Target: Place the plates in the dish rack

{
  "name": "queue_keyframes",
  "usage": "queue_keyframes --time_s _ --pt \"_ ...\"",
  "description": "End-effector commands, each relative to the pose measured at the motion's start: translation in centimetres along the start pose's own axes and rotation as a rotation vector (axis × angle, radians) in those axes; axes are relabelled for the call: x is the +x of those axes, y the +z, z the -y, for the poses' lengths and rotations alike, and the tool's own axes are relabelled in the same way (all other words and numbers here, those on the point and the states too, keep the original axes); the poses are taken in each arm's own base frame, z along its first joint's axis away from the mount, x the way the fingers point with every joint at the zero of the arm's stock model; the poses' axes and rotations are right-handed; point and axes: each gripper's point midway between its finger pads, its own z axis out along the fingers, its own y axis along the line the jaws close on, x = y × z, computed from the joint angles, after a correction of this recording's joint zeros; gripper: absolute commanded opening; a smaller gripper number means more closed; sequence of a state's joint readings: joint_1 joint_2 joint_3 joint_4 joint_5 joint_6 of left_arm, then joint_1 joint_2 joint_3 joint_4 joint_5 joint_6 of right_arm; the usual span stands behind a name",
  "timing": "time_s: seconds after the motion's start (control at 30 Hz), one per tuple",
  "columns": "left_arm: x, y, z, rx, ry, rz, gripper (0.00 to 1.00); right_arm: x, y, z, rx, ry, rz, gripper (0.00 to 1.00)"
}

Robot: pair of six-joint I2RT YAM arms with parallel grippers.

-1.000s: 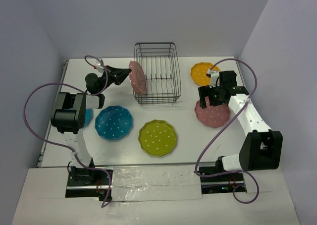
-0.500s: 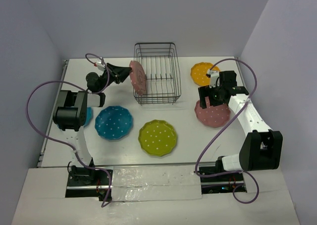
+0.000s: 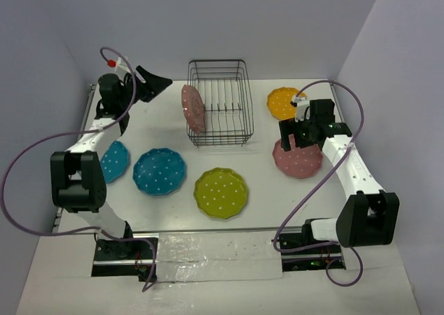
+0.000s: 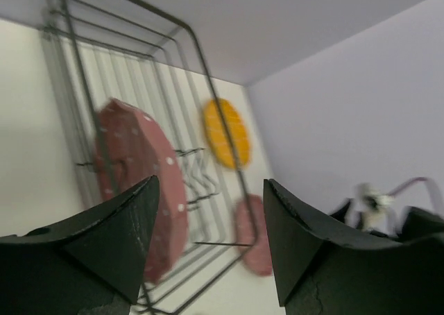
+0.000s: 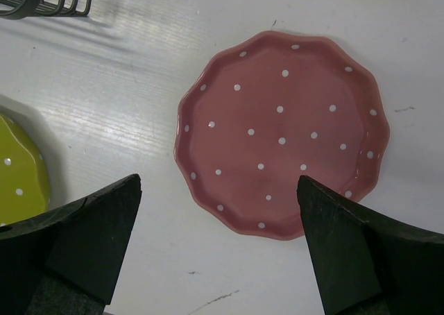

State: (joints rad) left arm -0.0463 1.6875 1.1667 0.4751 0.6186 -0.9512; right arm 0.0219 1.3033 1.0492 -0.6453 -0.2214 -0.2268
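Observation:
The black wire dish rack (image 3: 229, 72) stands at the back centre. One pink plate (image 3: 193, 108) stands on edge at its left side, tilted, free of any gripper. My left gripper (image 3: 164, 83) hangs open to the left of it, apart from the plate. In the left wrist view, that pink plate (image 4: 139, 183) shows blurred among the rack wires (image 4: 182, 86) beyond my open left gripper (image 4: 208, 225). My right gripper (image 3: 289, 145) hovers open over the second pink plate (image 5: 281, 134), which lies flat on the table. My right gripper (image 5: 218, 239) holds nothing.
An orange-yellow plate (image 3: 284, 103) lies right of the rack. A yellow-green plate (image 3: 221, 192) lies in front of the rack. Two teal plates (image 3: 159, 171) (image 3: 114, 160) lie at the left. Lilac walls close in the table on three sides.
My left gripper has opened, let go of the pink plate at the rack and drawn back to the left. The plate stays on edge. The right arm has risen slightly.

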Motion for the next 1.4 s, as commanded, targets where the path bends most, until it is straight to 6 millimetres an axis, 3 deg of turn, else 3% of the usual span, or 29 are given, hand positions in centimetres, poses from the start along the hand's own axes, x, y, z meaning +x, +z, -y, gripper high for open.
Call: queue_keyframes --time_s 0.0,0.07,0.1,0.13,0.17,0.33,0.47,0.53,0.63,0.73,0.87,1.1,1.27,1.37 --pt "-1.0 -2.5 -1.1 -0.217 0.266 -0.069 0.70 -2.5 -2.3 0.1 0.024 -0.033 0.093 1.00" --pt "-1.9 -4.4 -0.8 -0.271 0.473 -0.099 0.70 -2.4 -2.7 0.0 0.028 -0.040 0.103 1.00" --pt "-0.8 -5.7 -1.4 -0.311 0.505 -0.162 0.70 -2.4 -2.8 0.0 0.030 -0.044 0.107 1.00" --pt "-0.3 -6.6 -1.6 -0.301 0.666 -0.225 0.72 -2.4 -3.0 0.0 0.031 -0.047 0.113 1.00" --pt "0.4 -8.1 -1.0 -0.299 0.744 -0.264 0.73 -2.3 -3.0 0.0 0.034 -0.047 0.113 1.00" --pt "7.5 -15.5 -2.3 -0.234 1.134 -0.533 0.80 -2.0 -3.3 0.0 0.042 -0.039 0.127 1.00" --pt "14.1 -20.7 -4.5 -0.122 1.255 -0.769 0.79 -1.8 -2.8 -0.2 0.031 -0.029 0.115 1.00" --pt "15.9 -22.0 -4.7 -0.061 1.316 -0.832 0.77 -1.7 -2.7 -0.3 0.022 -0.023 0.108 1.00" --pt "20.2 -24.7 -6.4 0.013 1.322 -0.960 0.76 -2.1 -2.8 -0.3 0.017 -0.024 0.108 1.00" --pt "22.5 -26.1 -7.5 0.038 1.364 -1.034 0.74 -2.0 -2.7 -0.3 0.019 -0.024 0.103 1.00" --pt "24.0 -25.9 -8.3 0.041 1.398 -1.068 0.72 -2.1 -2.5 -0.3 0.015 -0.019 0.096 1.00" --pt "24.6 -23.5 -10.3 0.041 1.502 -1.043 0.67 -2.1 -2.5 -0.3 0.013 -0.019 0.086 1.00" --pt "25.8 -23.6 -11.9 0.069 1.518 -1.093 0.59 -1.7 -2.4 0.0 0.028 -0.026 0.077 1.00" --pt "26.4 -23.8 -12.8 0.077 1.535 -1.109 0.50 -1.5 -2.3 0.1 0.032 -0.029 0.075 1.00"
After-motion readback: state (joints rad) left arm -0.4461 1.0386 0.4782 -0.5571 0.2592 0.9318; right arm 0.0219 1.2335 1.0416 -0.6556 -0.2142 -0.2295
